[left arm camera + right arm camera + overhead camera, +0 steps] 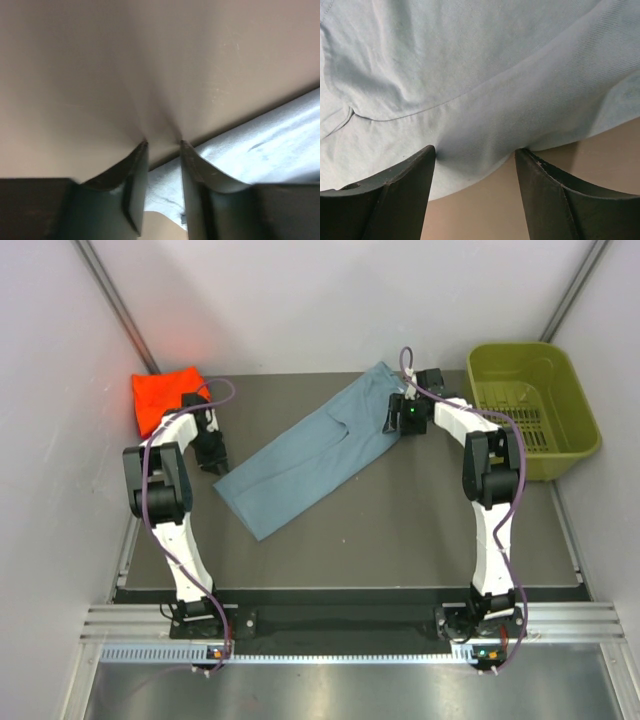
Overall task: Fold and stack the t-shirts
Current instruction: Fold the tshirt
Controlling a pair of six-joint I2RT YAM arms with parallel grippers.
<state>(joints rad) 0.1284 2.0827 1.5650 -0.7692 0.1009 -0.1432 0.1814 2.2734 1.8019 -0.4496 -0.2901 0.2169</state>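
Orange folded shirt [165, 395] sits in the bench's [400, 530] far left corner. The left jaws stand narrowly apart, tips on the bench, a corner of the grey-blue shirt [310, 455] lying loose between them. That shirt lies diagonally mid-bench, folded long. The right jaws gape wide, tips pressing its far end, clamping nothing. An olive basket [565, 400] stands at the right, slotted floor in view. Pale walls surround everything.

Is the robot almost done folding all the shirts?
Not yet. Done: the orange t-shirt looks folded in the far left corner. In hand: the grey-blue t-shirt lies folded into a long strip, with the left end effector and right end effector at its two ends, jaws open. Left: fold it shorter, then stack it with the orange one.
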